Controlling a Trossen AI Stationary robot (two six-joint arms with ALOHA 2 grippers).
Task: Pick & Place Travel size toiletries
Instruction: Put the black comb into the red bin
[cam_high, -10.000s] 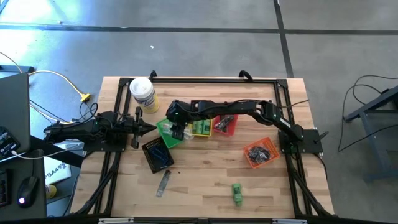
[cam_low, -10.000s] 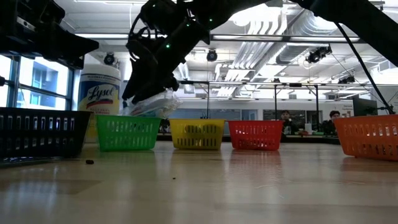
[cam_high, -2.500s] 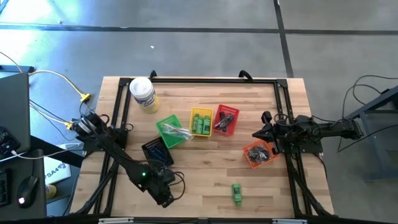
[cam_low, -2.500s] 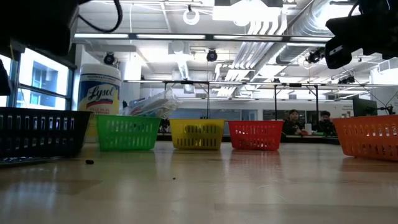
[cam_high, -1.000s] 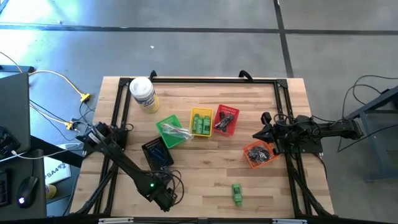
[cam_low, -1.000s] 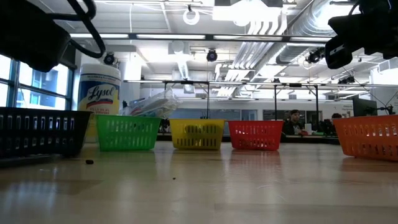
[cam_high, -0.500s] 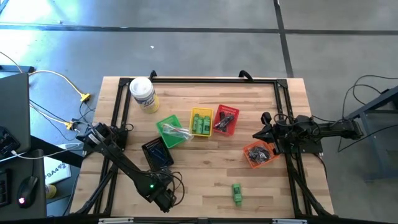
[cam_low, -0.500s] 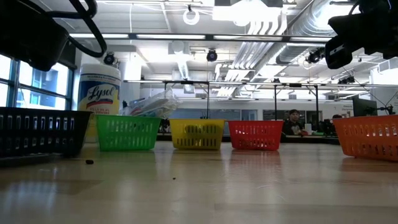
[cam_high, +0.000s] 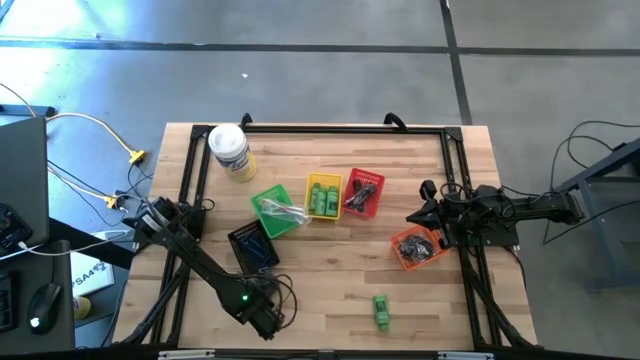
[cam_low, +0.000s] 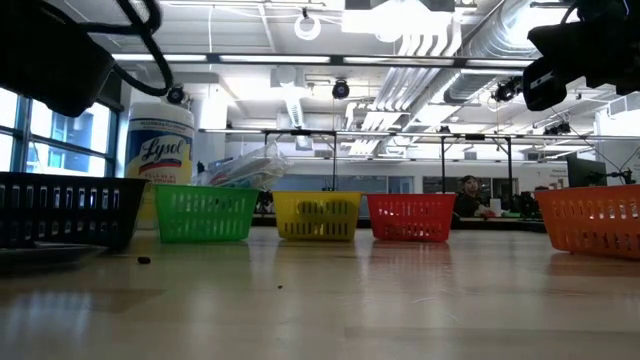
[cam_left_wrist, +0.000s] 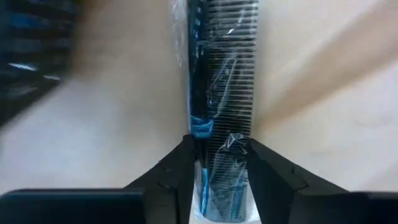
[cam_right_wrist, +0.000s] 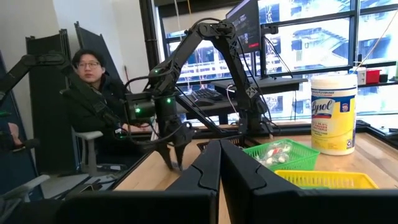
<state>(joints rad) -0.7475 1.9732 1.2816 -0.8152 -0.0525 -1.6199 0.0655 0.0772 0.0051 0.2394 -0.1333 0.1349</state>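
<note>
Near the table's front edge, the left gripper (cam_left_wrist: 219, 163) is pinching a wrapped comb (cam_left_wrist: 222, 87), seemingly gripped; next, lifting toward a basket. The right gripper (cam_right_wrist: 219, 163), fingers pressed together, is waiting at the right edge.

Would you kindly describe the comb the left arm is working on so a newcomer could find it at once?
Start at the black basket on the table's left half, then follow the left arm toward the table's near edge. The wrapped comb lies flat between the left gripper fingers, the only dark toothed item in clear plastic there.

Wooden table (cam_high: 330, 280) carries five baskets: black (cam_high: 252, 246), green (cam_high: 272, 212), yellow (cam_high: 323, 196), red (cam_high: 364, 193), orange (cam_high: 418, 246). A white canister (cam_high: 229, 150) and green bottle (cam_high: 380, 310) also rest on it.
</note>
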